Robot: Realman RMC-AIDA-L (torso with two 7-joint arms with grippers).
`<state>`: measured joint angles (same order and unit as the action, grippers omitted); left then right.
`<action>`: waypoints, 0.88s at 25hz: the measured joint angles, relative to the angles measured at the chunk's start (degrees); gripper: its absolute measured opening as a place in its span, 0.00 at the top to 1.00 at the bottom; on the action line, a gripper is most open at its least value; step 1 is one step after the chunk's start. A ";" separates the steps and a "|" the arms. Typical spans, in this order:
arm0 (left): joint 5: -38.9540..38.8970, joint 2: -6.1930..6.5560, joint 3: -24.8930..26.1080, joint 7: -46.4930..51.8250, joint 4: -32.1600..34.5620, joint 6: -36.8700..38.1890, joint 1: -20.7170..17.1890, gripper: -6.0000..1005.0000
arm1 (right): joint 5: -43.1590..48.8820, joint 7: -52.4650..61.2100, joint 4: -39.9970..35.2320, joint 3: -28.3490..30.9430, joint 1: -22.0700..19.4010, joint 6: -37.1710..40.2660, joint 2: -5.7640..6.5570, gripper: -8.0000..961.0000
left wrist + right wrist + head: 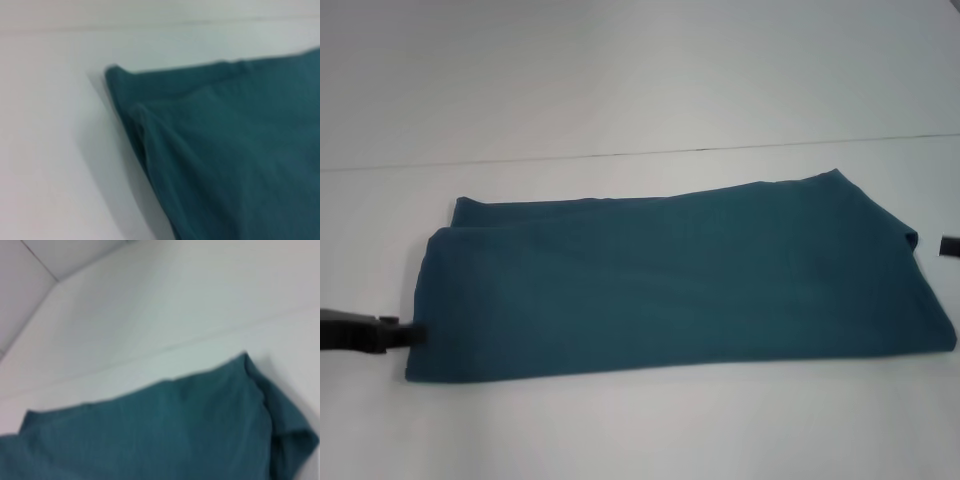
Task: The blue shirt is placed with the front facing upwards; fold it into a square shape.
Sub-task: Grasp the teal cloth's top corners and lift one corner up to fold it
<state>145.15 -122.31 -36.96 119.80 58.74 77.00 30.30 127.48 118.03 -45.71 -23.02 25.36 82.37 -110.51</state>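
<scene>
Head view: left gripper (405, 331) at blue shirt (670, 285) edge

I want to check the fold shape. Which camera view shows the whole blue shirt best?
The head view: the blue shirt lies there complete, folded into a long band. The left wrist view shows only one layered corner; the right wrist view cuts off the front.

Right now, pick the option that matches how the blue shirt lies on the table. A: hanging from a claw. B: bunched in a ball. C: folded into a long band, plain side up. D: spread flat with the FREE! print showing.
C: the blue shirt lies as a long layered band on the table, no print showing; the left claw is at its left end.
</scene>
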 joint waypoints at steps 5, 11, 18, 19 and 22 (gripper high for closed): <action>-0.48 -0.07 0.21 3.34 2.03 -1.97 0.24 0.59 | -4.79 -1.62 -0.53 -0.01 -0.24 0.27 0.25 0.44; -2.91 -0.11 0.16 4.38 2.02 -1.43 0.31 0.38 | -6.66 -4.02 0.24 -0.33 0.19 0.52 -0.01 0.24; -5.72 -0.15 -0.62 4.10 -1.70 -1.81 1.59 0.31 | -6.80 -3.91 0.52 0.06 0.64 -0.02 -0.57 0.20; -5.73 -0.17 -0.63 4.03 -2.39 -2.34 1.76 0.31 | -6.81 -3.89 0.53 0.07 0.66 -0.10 -0.62 0.20; -5.67 -0.21 -0.70 3.83 -4.49 -4.52 2.08 0.31 | -6.84 -3.88 0.60 0.08 0.66 -0.55 -0.93 0.15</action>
<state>139.48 -122.52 -37.66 123.63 54.25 72.48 32.38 120.65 114.15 -45.11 -22.94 26.02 81.82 -111.44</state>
